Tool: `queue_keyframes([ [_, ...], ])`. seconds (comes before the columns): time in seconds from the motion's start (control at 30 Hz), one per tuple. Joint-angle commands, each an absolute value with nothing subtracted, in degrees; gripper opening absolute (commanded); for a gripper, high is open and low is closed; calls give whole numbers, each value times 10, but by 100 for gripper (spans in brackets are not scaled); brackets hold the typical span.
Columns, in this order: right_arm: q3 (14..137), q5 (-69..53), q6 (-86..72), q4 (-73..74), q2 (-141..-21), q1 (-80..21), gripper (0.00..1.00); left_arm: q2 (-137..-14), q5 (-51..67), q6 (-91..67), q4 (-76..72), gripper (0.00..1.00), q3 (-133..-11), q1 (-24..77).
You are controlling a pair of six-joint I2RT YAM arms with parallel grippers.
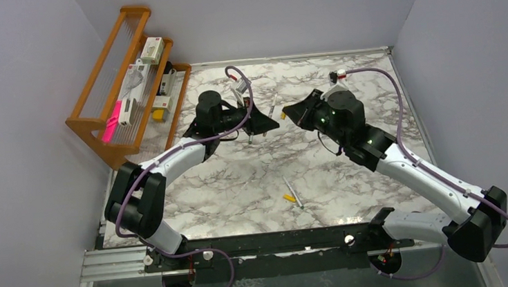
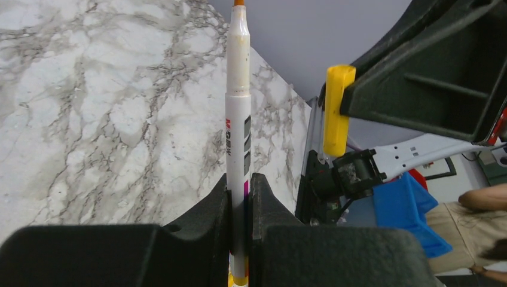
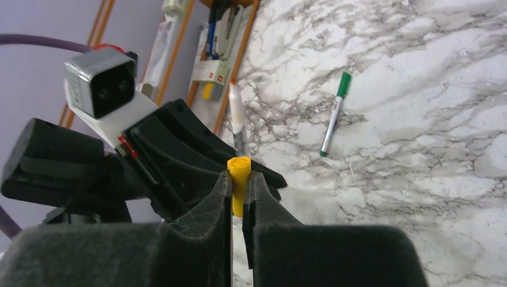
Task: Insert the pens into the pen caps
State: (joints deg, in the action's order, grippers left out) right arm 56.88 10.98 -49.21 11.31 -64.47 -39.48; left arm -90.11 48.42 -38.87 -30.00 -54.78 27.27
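Observation:
My left gripper [image 1: 263, 120] [image 2: 240, 179] is shut on a pale grey pen [image 2: 238, 119] with an orange tip, held above the table. It also shows in the top view [image 1: 272, 107]. My right gripper [image 1: 289, 113] [image 3: 239, 176] is shut on a yellow-orange cap [image 3: 239, 167] [image 2: 336, 110], a short way to the right of the pen's tip and apart from it. A second pen [image 1: 293, 193] lies near the table's front with a yellow-orange cap [image 1: 288, 198] beside it. A pen with a green cap end [image 3: 335, 113] lies on the marble.
A wooden rack [image 1: 121, 79] stands at the back left with boxes and a pink marker [image 1: 112, 122]. Grey walls close in the table on three sides. A blue bin [image 2: 406, 209] shows beyond the table's edge.

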Motion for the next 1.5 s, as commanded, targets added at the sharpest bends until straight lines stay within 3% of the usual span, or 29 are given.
queue_keyframes([
  [0.0,558,132,-500,17,-612,-379,1,-882,528,-398,-342,0,-554,283],
  [0.73,619,129,-406,24,-618,-341,1,-895,583,-395,-352,0,-577,313],
  [1.47,614,85,-412,-4,-642,-340,1,-895,591,-401,-353,0,-597,320],
])
